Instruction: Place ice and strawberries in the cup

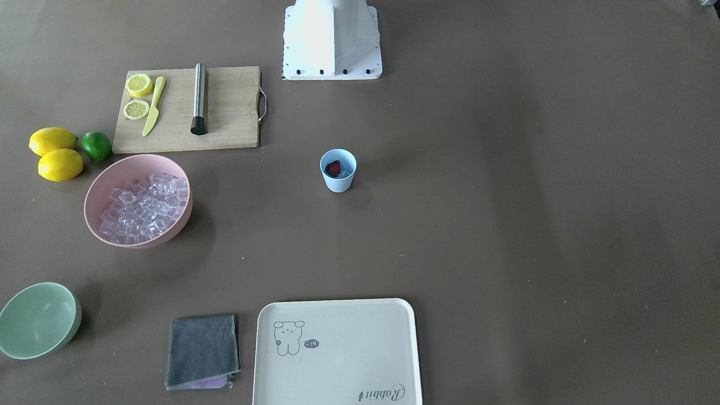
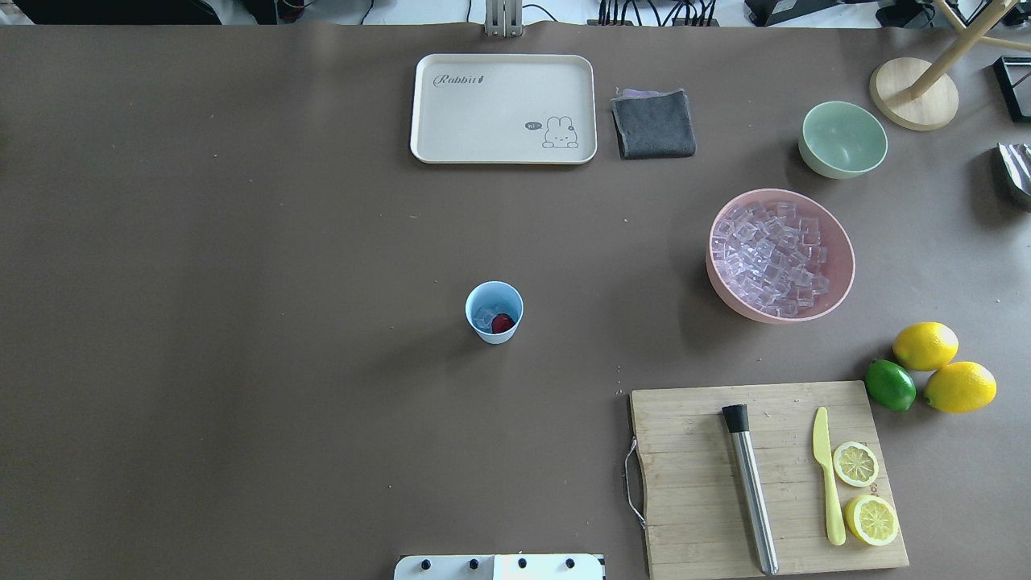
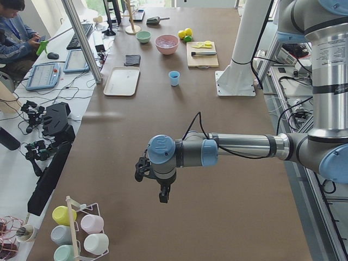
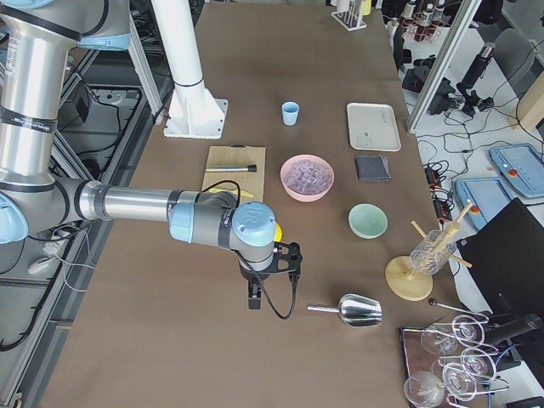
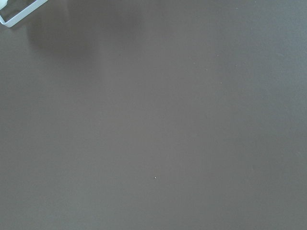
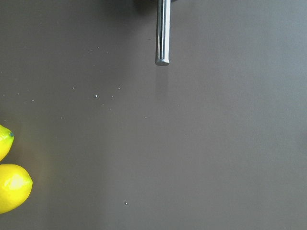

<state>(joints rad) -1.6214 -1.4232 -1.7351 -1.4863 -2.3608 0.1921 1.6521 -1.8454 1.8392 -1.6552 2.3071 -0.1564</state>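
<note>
since both arms hung beyond the edges of the overhead and front-facing views, the left gripper (image 3: 163, 198) and the right gripper (image 4: 252, 303) showed only in the side views, as small dark shapes under their wrists. i could not tell whether the fingers of either were spread or pressed together, and neither wrist view caught them. the cup (image 1: 338, 181) stood upright near the middle of the table (image 1: 506, 225), in front of the robot's base (image 1: 332, 50) and well apart from everything else. inside it lay the strawberry (image 1: 334, 167), dark red, resting on a few pieces of ice (image 2: 484, 316) too blurred to count; the berry's leafy top could not be made out. many more cubes filled the pink bowl (image 1: 183, 222) beside the cutting board (image 1: 230, 112). the left wrist view held only bare brown table and a pale corner (image 5: 19, 12) cut off at the top left, too little to name. the right wrist view showed a metal handle (image 6: 162, 33) running out of the top edge and two lemons (image 6: 12, 187) cropped by the left edge. in the right side view a metal scoop (image 4: 357, 310) lay near that gripper.
</note>
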